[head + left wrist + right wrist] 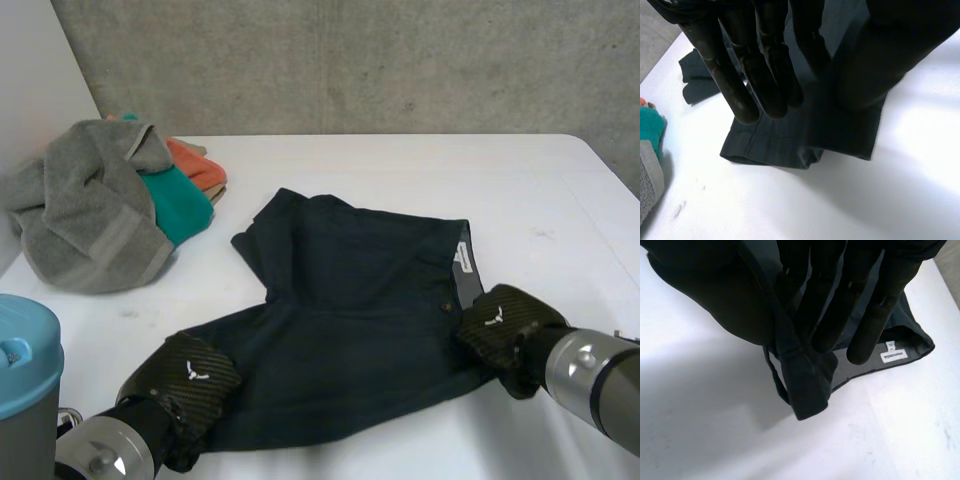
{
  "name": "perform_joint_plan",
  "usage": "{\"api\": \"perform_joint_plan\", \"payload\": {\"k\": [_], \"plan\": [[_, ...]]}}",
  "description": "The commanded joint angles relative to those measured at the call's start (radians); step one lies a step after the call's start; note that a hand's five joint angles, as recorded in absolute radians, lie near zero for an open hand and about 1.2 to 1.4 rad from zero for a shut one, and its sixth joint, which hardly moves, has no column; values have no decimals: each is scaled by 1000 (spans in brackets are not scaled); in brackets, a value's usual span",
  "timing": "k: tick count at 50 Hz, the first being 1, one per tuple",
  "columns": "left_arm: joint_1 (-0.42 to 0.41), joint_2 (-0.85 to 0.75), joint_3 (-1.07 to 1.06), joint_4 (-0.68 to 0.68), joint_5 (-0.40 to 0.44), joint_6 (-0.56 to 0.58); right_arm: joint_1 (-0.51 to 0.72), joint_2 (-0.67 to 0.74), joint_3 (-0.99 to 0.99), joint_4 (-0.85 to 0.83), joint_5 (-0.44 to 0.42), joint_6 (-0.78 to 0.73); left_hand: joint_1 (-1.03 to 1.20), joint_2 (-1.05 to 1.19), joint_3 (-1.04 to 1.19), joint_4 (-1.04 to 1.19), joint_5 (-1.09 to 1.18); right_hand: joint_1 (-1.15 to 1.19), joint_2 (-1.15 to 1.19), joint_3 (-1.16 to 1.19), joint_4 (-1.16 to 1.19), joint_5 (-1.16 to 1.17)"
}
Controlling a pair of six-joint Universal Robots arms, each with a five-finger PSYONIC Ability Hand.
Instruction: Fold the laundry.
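Observation:
Dark navy shorts (pixel 360 320) lie spread on the white table (pixel 560 200), waistband to the right. My left hand (pixel 195 380) holds up the near left leg hem. In the left wrist view its straight fingers (pixel 735 85) and thumb pinch the cloth, and the hem (pixel 780 145) hangs just under the fingertips. My right hand (pixel 505 325) is at the near corner of the waistband. In the right wrist view its fingers (pixel 870 315) press the waistband corner (pixel 810 385) against the thumb, lifted off the table, with a white label (pixel 894 356) showing inside.
A heap of laundry sits at the back left: a grey towel (pixel 90 220) over a teal cloth (pixel 180 200) and an orange one (pixel 200 165). The teal cloth (pixel 650 130) also shows at the left edge of the left wrist view. White table spreads behind and right of the shorts.

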Motion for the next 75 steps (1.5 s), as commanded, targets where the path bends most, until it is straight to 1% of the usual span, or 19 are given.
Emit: {"api": "perform_joint_plan", "payload": {"k": [1,7,9,14,18,22,28,30,32,36,38,43,47,54,59,61,62,68,75], "plan": [[4,-16,63,117,2,6,-16,-6,39,-37,-22,-2,-708,-742,-739,-740,-735,282,207,208,199,206],[72,-103,167,353,94,23,-13,0,63,-133,-29,6,-702,-736,-734,-735,-729,282,207,208,199,206],[150,-187,236,402,199,38,-13,2,65,-150,-29,7,-673,-707,-705,-705,-700,282,207,208,199,206],[248,-425,429,424,405,43,-13,5,77,-193,-29,24,-553,-587,-584,-585,-580,282,207,208,199,206],[285,-601,605,419,482,49,-13,28,79,-212,-33,64,-491,-525,-523,-523,-518,282,207,208,199,206],[314,-761,759,420,507,66,-13,51,80,-219,-34,87,-456,-490,-487,-488,-483,282,207,208,199,206],[334,-895,868,423,507,150,-13,59,85,-238,-34,87,-453,-487,-484,-485,-480,282,207,208,199,206],[333,-929,894,424,504,178,-13,59,85,-247,-34,87,-350,-384,-382,-383,-377,282,207,208,199,206],[333,-941,902,421,501,184,-13,59,85,-255,-34,87,-201,-235,-233,-233,-228,282,207,208,199,206],[323,-944,888,418,491,184,-13,59,82,-261,-33,87,353,319,322,321,326,282,207,208,199,206],[316,-935,862,419,462,185,-15,59,79,-261,-33,87,369,335,337,337,342,282,207,208,199,206],[314,-791,751,418,268,182,-15,59,76,-261,-33,89,369,335,337,337,342,282,207,208,199,206],[313,-727,646,418,160,189,-13,59,74,-261,-33,89,369,335,337,337,342,282,207,208,199,206],[306,-651,497,421,62,184,-9,86,73,-261,-33,99,369,335,337,337,342,282,207,208,199,206],[284,-645,465,418,45,173,-9,92,71,-261,-34,127,369,335,337,337,342,282,207,208,199,206],[270,-640,463,418,45,173,-7,94,69,-268,-36,148,-54,-88,-85,-86,-81,282,207,208,199,206],[259,-624,462,416,42,175,-6,94,68,-273,-36,156,-524,-558,-556,-557,-551,282,207,208,199,206],[251,-458,390,416,40,132,-9,92,60,-304,-51,220,-588,-622,-619,-620,-615,282,207,208,199,206],[215,-164,191,329,45,-101,-16,108,21,-340,-60,358,-579,-613,-611,-611,-606,282,207,208,199,206]]}}
